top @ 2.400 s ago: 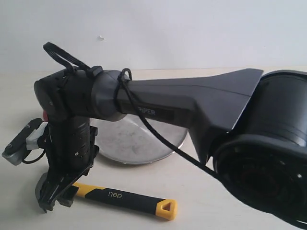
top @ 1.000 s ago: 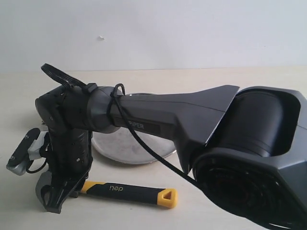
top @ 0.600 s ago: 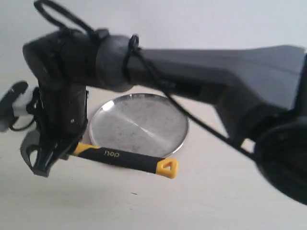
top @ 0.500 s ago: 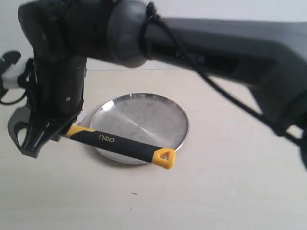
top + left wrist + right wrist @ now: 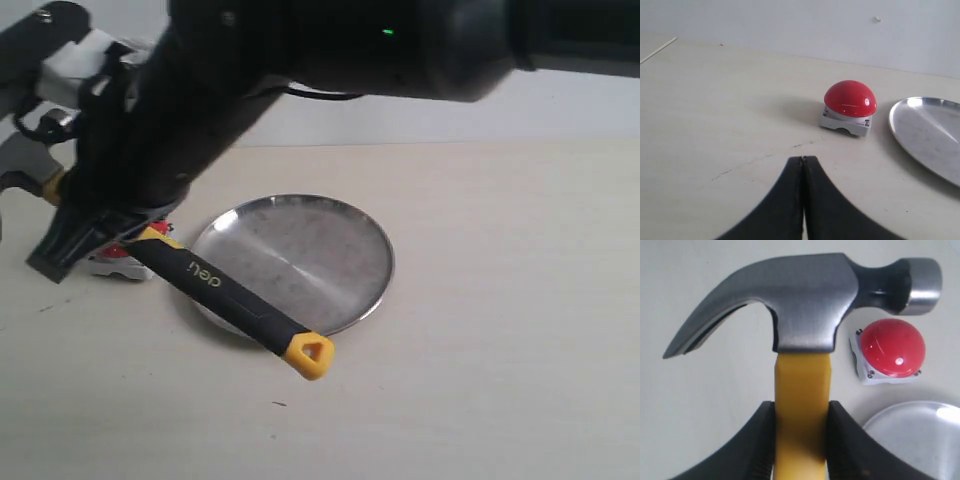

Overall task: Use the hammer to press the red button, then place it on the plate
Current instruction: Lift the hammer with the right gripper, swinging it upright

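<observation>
Yellow tip of hammer, exterior view only

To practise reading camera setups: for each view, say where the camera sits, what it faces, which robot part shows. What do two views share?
Exterior view: off the arms, looking down at the plate; the right arm shows, holding the hammer.
Left wrist view: low over the table, facing the red button past the shut left gripper.
Right wrist view: looks along the right gripper clamping the hammer.
Wrist views share red button and plate.
</observation>
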You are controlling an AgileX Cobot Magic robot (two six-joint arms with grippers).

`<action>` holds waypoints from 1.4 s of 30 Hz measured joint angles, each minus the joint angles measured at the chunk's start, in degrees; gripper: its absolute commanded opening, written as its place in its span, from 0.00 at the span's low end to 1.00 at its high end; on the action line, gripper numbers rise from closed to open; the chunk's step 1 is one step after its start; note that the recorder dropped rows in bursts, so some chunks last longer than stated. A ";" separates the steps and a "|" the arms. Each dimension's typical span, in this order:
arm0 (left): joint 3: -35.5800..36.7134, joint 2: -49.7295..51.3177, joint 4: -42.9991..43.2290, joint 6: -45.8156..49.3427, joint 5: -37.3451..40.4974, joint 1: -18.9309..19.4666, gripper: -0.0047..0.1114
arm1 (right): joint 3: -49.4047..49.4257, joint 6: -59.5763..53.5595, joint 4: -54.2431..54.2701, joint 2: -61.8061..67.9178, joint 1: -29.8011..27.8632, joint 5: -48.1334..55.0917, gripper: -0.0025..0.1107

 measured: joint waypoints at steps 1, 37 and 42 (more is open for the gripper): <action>0.00 0.00 0.00 0.00 0.00 0.00 0.04 | 3.28 -2.91 3.67 -1.57 -1.18 -1.90 0.02; 0.00 0.00 0.00 0.00 0.00 0.00 0.04 | 37.42 -73.94 83.46 -14.15 -32.52 -2.16 0.02; 0.00 0.00 0.00 0.00 0.00 0.00 0.04 | 37.42 -73.94 83.46 -14.15 -32.52 -1.91 0.02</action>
